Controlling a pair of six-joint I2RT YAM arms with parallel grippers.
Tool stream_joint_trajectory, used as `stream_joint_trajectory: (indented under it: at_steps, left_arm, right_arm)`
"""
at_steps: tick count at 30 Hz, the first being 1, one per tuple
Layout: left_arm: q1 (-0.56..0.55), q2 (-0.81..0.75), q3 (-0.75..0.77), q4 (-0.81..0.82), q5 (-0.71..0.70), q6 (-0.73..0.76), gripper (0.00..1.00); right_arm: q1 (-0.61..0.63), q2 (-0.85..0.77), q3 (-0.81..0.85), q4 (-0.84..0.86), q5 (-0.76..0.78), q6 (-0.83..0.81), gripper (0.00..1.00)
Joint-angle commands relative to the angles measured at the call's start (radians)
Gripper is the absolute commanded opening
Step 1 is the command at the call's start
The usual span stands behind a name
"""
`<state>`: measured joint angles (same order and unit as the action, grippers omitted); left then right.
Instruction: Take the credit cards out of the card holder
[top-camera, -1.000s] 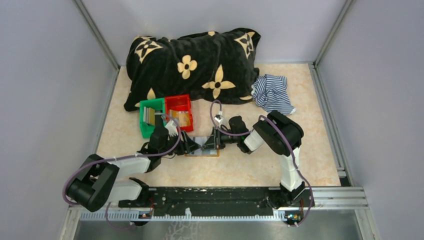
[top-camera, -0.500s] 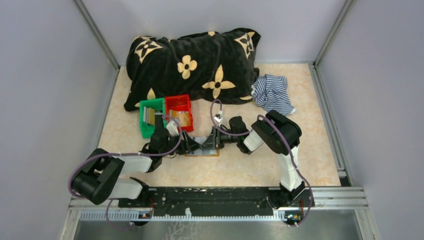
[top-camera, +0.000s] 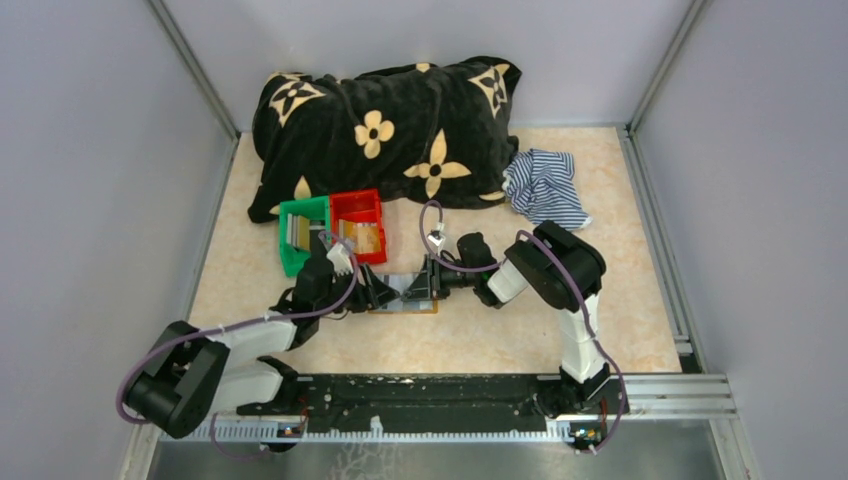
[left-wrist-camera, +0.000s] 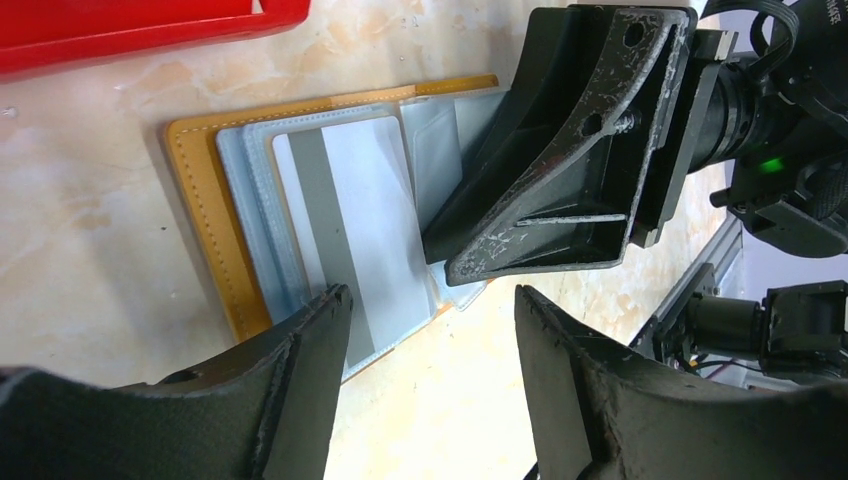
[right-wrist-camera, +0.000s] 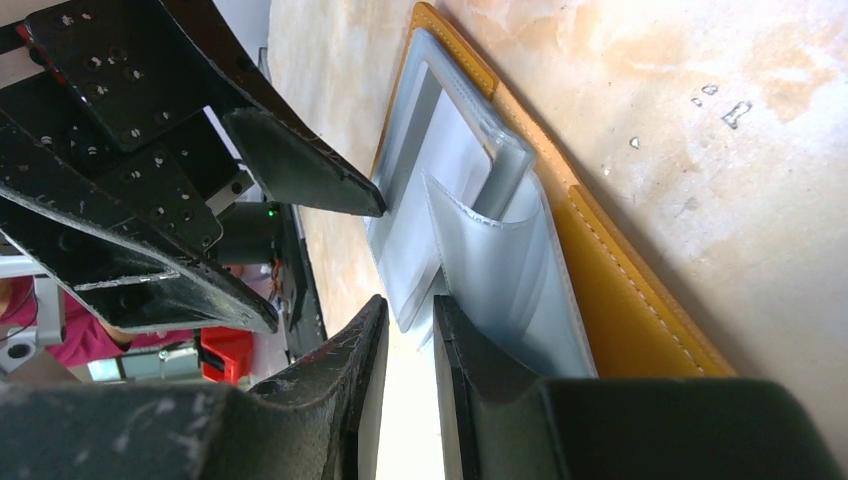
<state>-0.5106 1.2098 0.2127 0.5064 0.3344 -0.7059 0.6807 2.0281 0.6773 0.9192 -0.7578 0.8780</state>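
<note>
The tan-orange card holder lies open on the table between my two grippers. In the left wrist view its orange edge frames grey-blue pocket panels, and a whitish credit card with a grey stripe sits in a pocket. My left gripper is open and empty, low over the holder's near edge; it also shows in the top view. My right gripper is shut with a thin slit, its tips pressing on the clear pocket sleeve of the holder's other half; it also shows in the top view.
A green bin and a red bin stand just behind the left gripper, each with cards inside. A black flowered blanket fills the back. A striped blue-white cloth lies at the back right.
My left arm's elbow has swung down and to the left while its gripper stays at the card holder. The right arm has hardly moved.
</note>
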Motion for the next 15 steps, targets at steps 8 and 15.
stream_joint_trajectory:
  at_steps: [8, 15]
  left_arm:
    - [-0.002, -0.107, 0.034, -0.184, -0.056, 0.049, 0.72]
    - [-0.002, -0.106, 0.02, -0.191, -0.094, 0.07, 0.72]
  right_arm:
    - [0.014, 0.016, 0.022, -0.046, 0.031, -0.051, 0.25]
    - [0.014, 0.017, 0.018, -0.038, 0.028, -0.047, 0.25]
